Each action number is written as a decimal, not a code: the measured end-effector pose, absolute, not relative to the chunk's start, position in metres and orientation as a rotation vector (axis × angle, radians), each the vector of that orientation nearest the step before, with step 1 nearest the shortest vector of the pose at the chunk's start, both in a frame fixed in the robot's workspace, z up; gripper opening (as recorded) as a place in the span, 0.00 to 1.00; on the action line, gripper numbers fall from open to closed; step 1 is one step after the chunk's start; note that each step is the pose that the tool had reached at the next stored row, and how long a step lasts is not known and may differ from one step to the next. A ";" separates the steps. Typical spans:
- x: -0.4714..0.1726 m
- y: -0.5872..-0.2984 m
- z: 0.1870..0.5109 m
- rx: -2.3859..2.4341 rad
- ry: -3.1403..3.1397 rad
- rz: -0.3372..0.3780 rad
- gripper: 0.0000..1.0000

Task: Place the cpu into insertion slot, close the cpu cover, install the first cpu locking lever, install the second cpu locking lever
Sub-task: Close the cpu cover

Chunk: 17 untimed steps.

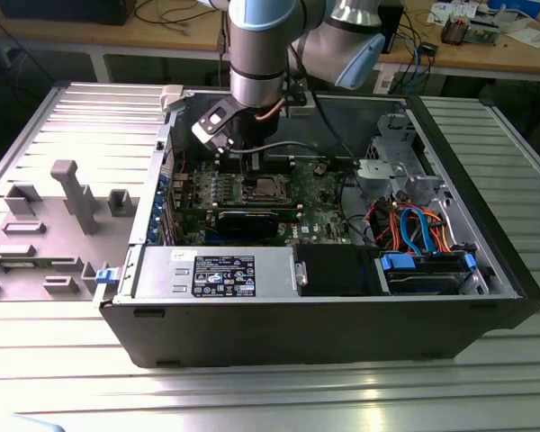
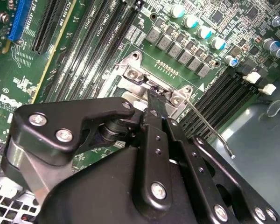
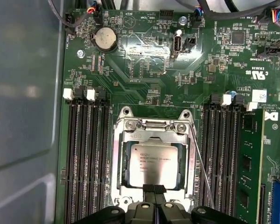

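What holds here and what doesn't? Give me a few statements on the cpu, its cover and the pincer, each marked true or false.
1. The cpu sits in the insertion slot. True.
2. The cpu cover stands open. False: it lies down around the cpu, whose top shows through its window.
3. The pincer hangs over the drive bay. False: in the first wrist view its tips are at the insertion slot's edge.
4. Memory slots flank the insertion slot on both sides. True.
5. A thin locking lever runs out from one corner of the insertion slot in the second wrist view. True.
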<state>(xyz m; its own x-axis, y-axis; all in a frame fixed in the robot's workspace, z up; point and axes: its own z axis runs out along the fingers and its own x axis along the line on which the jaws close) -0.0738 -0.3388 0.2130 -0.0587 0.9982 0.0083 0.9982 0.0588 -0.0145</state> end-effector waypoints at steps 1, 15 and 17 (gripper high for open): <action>-0.073 -0.339 0.213 -2.145 -2.274 0.009 0.11; -0.048 -0.339 0.212 -2.146 -2.276 0.012 0.11; -0.048 -0.339 0.212 -2.146 -2.276 0.012 0.11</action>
<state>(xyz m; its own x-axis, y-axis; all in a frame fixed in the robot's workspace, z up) -0.0477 -0.3388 0.2122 -0.0587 0.9983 0.0049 0.9982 0.0587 -0.0148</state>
